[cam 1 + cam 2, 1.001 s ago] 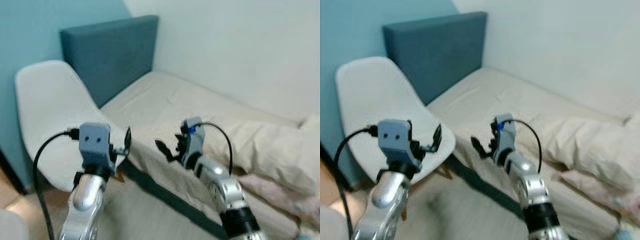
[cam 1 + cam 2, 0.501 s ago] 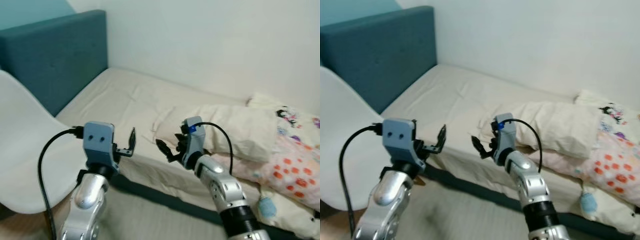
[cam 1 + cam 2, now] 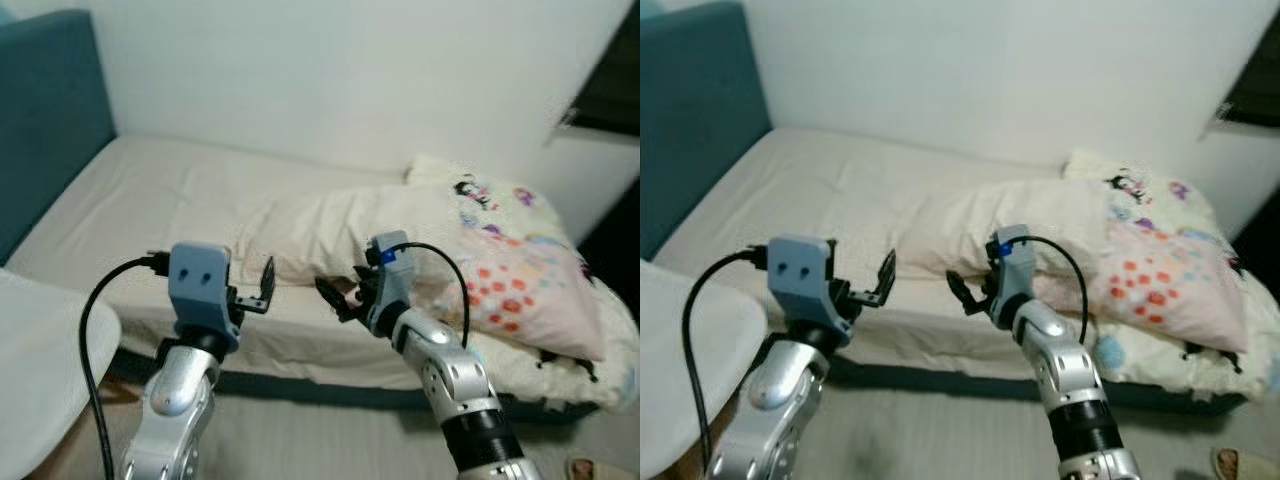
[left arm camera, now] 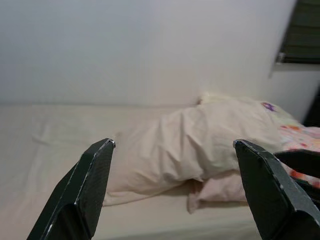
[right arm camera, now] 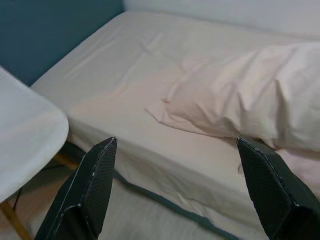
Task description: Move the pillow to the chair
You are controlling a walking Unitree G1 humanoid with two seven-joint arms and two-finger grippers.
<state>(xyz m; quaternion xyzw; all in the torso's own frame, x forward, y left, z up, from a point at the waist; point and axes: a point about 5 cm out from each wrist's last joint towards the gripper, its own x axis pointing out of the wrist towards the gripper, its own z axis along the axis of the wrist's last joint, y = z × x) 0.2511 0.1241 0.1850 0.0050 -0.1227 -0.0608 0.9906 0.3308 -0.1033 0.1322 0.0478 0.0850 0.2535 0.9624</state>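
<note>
The cream pillow [image 3: 380, 232] lies on the bed [image 3: 150, 200] with its long axis running nine to three, at twelve o'clock from the nearer right gripper [image 3: 340, 298], which, like the left gripper [image 3: 262, 288], hangs spread wide and empty.

cream pillow [image 3: 340, 235] lying flat, rumpled; white chair [image 3: 35, 370] well apart

The sheet [image 3: 170, 190] between the headboard [image 3: 45, 120] and the pillow [image 3: 350, 235] lies bare, open to reach from the bed's near edge. The pillow's right end touches the patterned quilt [image 3: 520, 280], which crowds that side. The chair [image 3: 40, 370] stands low at the left, near the left gripper [image 3: 262, 290].
</note>
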